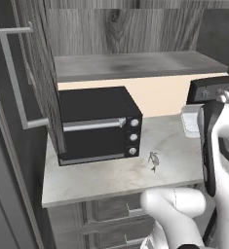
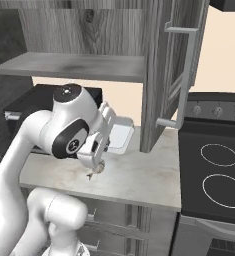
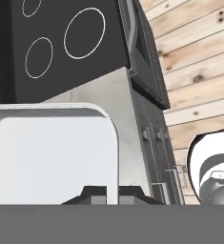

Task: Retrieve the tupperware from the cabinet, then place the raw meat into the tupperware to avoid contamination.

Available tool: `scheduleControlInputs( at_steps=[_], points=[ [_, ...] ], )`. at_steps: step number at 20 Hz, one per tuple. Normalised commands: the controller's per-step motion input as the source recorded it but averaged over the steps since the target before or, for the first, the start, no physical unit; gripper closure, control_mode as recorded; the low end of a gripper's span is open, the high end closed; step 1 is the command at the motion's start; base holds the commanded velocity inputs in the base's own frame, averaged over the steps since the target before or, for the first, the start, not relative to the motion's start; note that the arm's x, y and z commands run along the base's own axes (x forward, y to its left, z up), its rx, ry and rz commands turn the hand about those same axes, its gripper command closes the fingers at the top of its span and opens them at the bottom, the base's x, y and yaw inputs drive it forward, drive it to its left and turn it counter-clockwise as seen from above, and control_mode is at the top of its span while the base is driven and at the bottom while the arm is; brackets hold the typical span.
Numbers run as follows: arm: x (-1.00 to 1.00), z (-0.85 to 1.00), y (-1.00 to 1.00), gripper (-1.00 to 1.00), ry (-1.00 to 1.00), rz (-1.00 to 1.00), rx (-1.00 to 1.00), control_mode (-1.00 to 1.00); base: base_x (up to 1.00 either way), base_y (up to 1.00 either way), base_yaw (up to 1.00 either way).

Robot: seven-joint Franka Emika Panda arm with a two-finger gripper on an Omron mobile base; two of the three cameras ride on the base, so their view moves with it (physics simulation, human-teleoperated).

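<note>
Tupperware point(image 3: 51, 152) held in gripper point(image 3: 106, 194) by its rim, already out of cabinet point(image 2: 161, 75), in the air above bench point(image 2: 139, 175). Gripper fingers closed on tupperware's rim; we see it between them. Raw meat point(image 1: 154, 160) on bench, off to gripper's side, near toaster oven point(image 1: 99, 124). We judge retrieval done; next: lower tupperware onto bench, open, swing to meat, grasp. Hand view shows tupperware rim close up; left base view shows meat unobstructed.

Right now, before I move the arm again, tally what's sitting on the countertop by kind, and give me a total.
Toaster oven, black: 1
Raw meat, small grey-tan lump: 1
Total: 2
</note>
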Motion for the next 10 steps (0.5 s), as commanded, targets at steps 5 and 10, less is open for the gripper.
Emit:
scheduleControlInputs(
  at_steps=[5,10],
  points=[
    [0.38,-0.24,-0.10,1.00,0.01,0.00,0.00,-1.00,0.00,0.00,0.00],
    [0.37,-0.20,-0.17,1.00,0.03,0.00,0.00,-1.00,0.00,0.00,0.00]
  ],
)
